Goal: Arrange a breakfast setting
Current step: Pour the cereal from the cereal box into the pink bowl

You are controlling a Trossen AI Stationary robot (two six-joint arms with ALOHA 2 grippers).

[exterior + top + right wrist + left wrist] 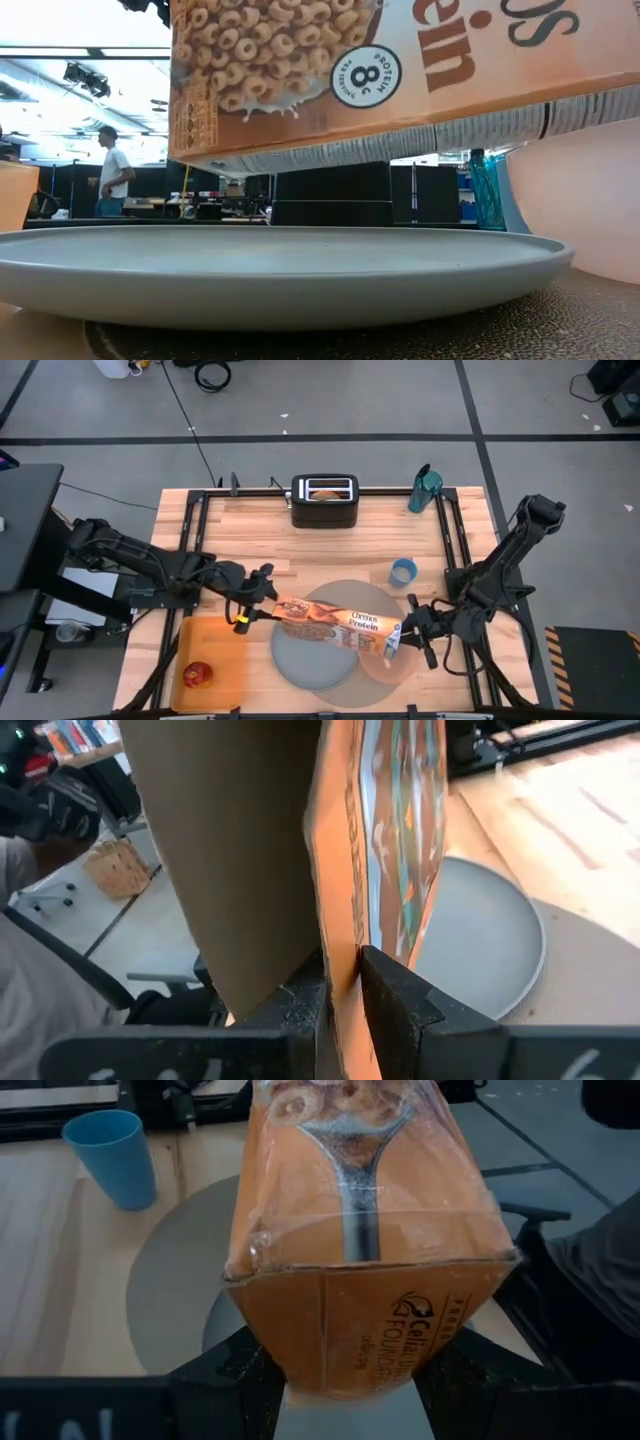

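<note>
I hold the orange cardboard cereal box (pixel 335 622) flat and lengthwise above the round grey-blue plate (pixel 300 665); its glossy front shows cereal rings in a spoon, dark lettering and a protein badge. My left gripper (pixel 262 610) clamps the box's bottom end, at nine o'clock of the box, one dark finger (pixel 235 1375) pressed to each side of the folded base. My right gripper (pixel 403 637) pinches the opposite end at three o'clock, its fingers (pixel 395 1005) nearly closed on a thin flap edge.

The plate is smooth and shallow, sitting on the large round grey mat (pixel 345 592), whose surface looks matte. The smaller pink bowl (pixel 385 667) lies under my right end, touching the plate's rim at four o'clock. The teal plastic tumbler (pixel 402 572) stands upright at one o'clock of the mat. The red fruit (pixel 197 675) rests on the orange rectangular tray (pixel 215 650), at nine o'clock of the plate. The black toaster (pixel 324 500) sits at twelve, a bagel (pixel 325 493) in its slot.
</note>
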